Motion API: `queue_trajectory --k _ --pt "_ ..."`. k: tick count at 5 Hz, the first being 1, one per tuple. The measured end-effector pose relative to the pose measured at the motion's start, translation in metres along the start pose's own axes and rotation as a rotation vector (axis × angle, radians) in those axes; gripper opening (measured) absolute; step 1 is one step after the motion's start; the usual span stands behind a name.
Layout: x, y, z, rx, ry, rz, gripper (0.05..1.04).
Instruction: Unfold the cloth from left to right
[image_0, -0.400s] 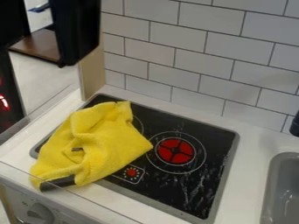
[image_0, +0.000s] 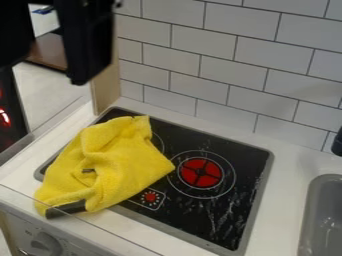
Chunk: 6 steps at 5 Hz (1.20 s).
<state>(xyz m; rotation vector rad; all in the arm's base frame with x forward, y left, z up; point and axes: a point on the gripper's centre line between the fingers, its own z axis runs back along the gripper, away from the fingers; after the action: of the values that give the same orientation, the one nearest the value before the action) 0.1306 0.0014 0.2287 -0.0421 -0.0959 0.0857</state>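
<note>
The cloth looks soft and light: pinch its left edge; the jaws are open.

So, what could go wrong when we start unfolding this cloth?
The yellow cloth lies bunched in overlapping folds, so a grasp might catch several layers and drag the whole bundle right. Its lower end sits near the front edge of the counter, so a clumsy tug could pull it over. The folds also hide which layer is on top, so the wrong one might be lifted.
</note>
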Motion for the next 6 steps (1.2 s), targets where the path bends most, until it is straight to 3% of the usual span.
queue_trajectory --k 1,2,3,4,5,6 --pt "0.014 0.018 -0.010 0.000 -0.004 0.023 1.000" --pt "0.031 0.051 -0.033 -0.029 0.044 0.058 1.000" --pt "0.044 0.071 -0.056 -0.027 0.083 0.058 1.000" --pt "0.059 0.086 -0.092 -0.102 0.152 0.134 1.000" --pt "0.081 0.090 -0.121 -0.170 0.179 0.147 1.000" --pt "0.094 0.096 -0.143 -0.197 0.216 0.149 1.000"
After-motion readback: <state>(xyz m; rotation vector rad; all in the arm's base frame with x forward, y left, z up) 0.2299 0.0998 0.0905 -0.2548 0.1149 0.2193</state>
